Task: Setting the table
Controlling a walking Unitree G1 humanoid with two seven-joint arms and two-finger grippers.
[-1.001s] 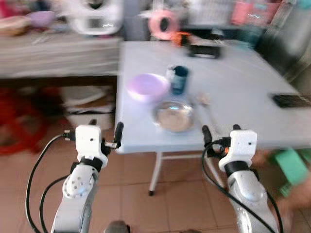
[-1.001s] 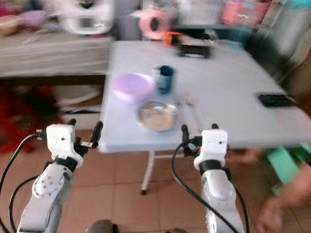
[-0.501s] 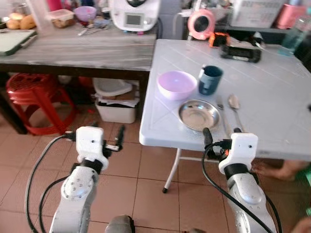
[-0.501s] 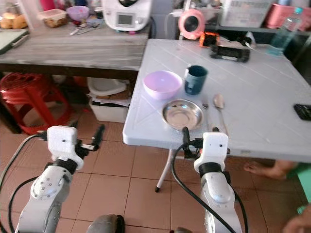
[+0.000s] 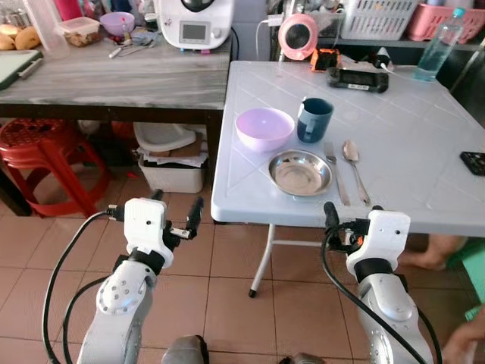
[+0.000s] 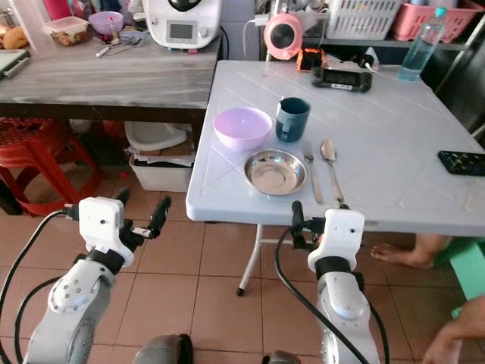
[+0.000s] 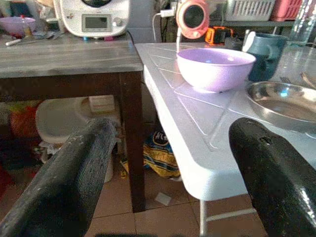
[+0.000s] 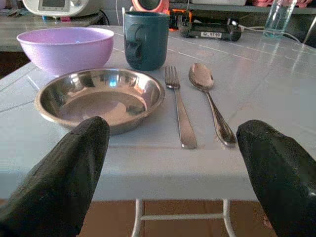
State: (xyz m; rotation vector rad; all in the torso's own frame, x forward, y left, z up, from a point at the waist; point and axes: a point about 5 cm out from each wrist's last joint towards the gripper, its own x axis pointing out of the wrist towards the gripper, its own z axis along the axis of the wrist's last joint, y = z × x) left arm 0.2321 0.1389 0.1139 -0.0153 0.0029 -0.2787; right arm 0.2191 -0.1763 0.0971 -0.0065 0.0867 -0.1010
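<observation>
On the white folding table a place is laid: a purple bowl, a dark teal mug, a steel plate, and a fork and spoon side by side right of the plate. My left gripper is open and empty, held low just left of the table's near left corner. My right gripper is open and empty too, just short of the front edge and facing the plate and fork. The bowl lies ahead of the left fingers.
A wooden bench with a white appliance adjoins the table on the left. Beneath it are a red stool and a white tub. A black device, bottle and remote lie on the table. A person's foot is at right.
The camera has swung and the picture has sharpened, so the table now sits a little further right. Both grippers hold the same open pose in front of me.
</observation>
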